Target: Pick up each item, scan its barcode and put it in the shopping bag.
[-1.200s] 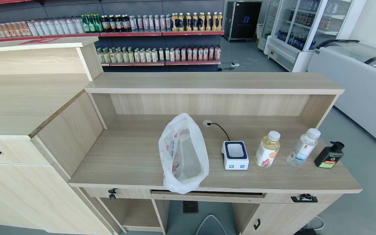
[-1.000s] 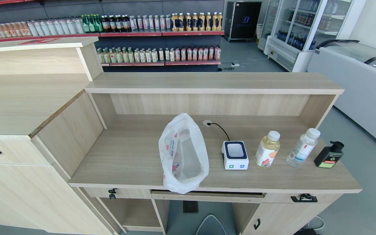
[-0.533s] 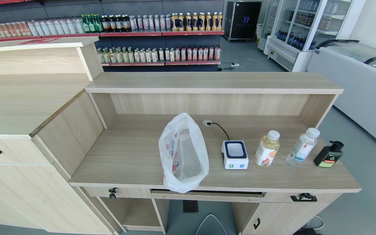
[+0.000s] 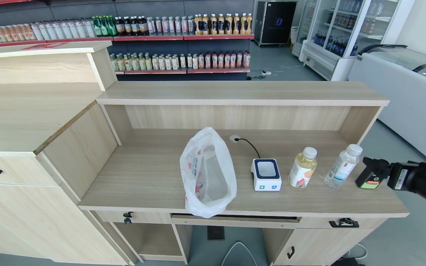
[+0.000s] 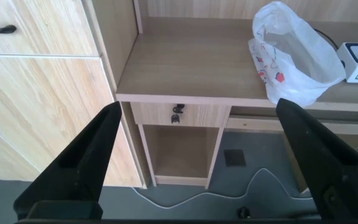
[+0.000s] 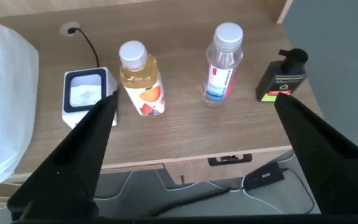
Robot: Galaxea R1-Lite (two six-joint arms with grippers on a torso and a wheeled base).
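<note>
Head view: the right arm (image 4: 418, 181) is just beside the pump bottle (image 4: 370, 176), with the water bottle (image 4: 343, 166) and juice bottle (image 4: 303, 168) beyond it.
Right wrist view: the right gripper (image 6: 196, 102) is spread wide and empty, the bottles ahead of it.
Left wrist view: the left gripper (image 5: 199, 104) is spread wide and empty, the shopping bag (image 5: 294, 56) well ahead.

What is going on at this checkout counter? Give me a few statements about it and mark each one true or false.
1. The shopping bag sits to the left of the scanner. True.
2. The juice bottle is already in the bag. False: it stands on the counter, between the scanner and the water bottle.
3. The right gripper is clamped on the water bottle. False: it is open and holds nothing.
4. The black pump bottle stands nearest the counter's right end. True.
5. The left gripper is open. True.
</note>
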